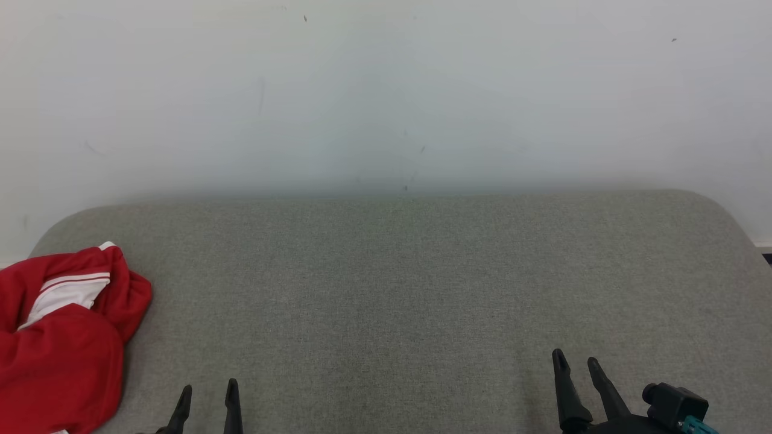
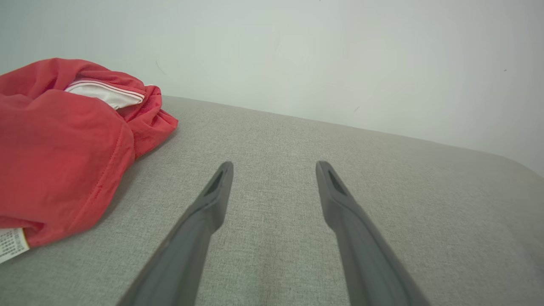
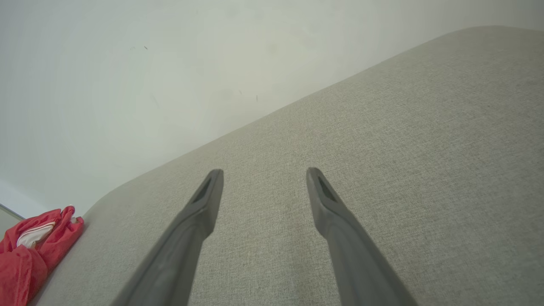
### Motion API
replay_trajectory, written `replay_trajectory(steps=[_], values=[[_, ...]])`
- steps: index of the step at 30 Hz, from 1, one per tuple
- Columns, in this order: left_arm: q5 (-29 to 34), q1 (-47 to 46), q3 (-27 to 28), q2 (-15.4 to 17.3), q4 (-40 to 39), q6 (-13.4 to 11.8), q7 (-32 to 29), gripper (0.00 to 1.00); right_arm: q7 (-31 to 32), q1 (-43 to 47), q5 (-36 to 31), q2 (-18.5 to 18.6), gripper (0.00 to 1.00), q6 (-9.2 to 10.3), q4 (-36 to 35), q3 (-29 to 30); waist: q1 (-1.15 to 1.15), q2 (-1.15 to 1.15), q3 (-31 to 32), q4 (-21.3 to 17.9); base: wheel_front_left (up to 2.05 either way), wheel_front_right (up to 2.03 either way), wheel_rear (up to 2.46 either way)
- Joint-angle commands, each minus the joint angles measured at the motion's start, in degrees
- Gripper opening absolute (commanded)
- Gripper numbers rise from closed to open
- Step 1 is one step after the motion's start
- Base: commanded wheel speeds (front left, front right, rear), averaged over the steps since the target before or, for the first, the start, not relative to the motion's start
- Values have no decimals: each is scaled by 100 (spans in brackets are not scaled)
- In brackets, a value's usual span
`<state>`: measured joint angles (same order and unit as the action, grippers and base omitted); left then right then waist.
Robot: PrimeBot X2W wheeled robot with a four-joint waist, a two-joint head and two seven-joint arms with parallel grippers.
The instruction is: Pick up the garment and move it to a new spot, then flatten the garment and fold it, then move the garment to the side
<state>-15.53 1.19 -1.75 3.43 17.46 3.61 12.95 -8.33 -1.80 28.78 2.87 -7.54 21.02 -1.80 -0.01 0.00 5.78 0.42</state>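
Observation:
A crumpled red garment [image 1: 63, 337] with a white striped band lies bunched at the left end of the grey cushioned surface [image 1: 392, 289]. Its white care label shows at the lower left of the left wrist view, where the garment [image 2: 63, 144] sits left of my fingers. My left gripper [image 1: 208, 389] stands open near the front edge, a short way right of the garment and apart from it. At the lower right my right gripper [image 1: 577, 360] is open over bare fabric with nothing between its fingers. The right wrist view has the garment [image 3: 29, 250] far off at its lower left.
A plain white wall [image 1: 386, 90] rises directly behind the cushion's back edge. The cushion's corners are rounded at the far left and far right. Bare grey fabric spreads across the middle and right.

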Motion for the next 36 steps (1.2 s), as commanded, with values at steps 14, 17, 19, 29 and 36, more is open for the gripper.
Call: replay_trajectory(steps=[14,17,19,29,36], values=[[553,67,-13,-48,124,72,206,100,-51,79,-465,2,100,10,59,-21,1,0,87,3,0,0,0],[676,87,-20,-50,144,76,247,100,-81,85,-546,2,100,10,77,-36,1,0,106,4,0,0,0],[642,85,-13,-52,157,87,235,100,-82,79,-523,2,100,10,91,-39,1,0,108,5,0,0,0],[568,87,10,-56,209,90,235,100,-117,76,-477,2,100,10,139,-52,1,0,104,26,0,0,0],[-29,42,56,-57,283,85,235,100,-98,78,-367,1,100,10,135,-76,1,0,105,39,0,0,0]])
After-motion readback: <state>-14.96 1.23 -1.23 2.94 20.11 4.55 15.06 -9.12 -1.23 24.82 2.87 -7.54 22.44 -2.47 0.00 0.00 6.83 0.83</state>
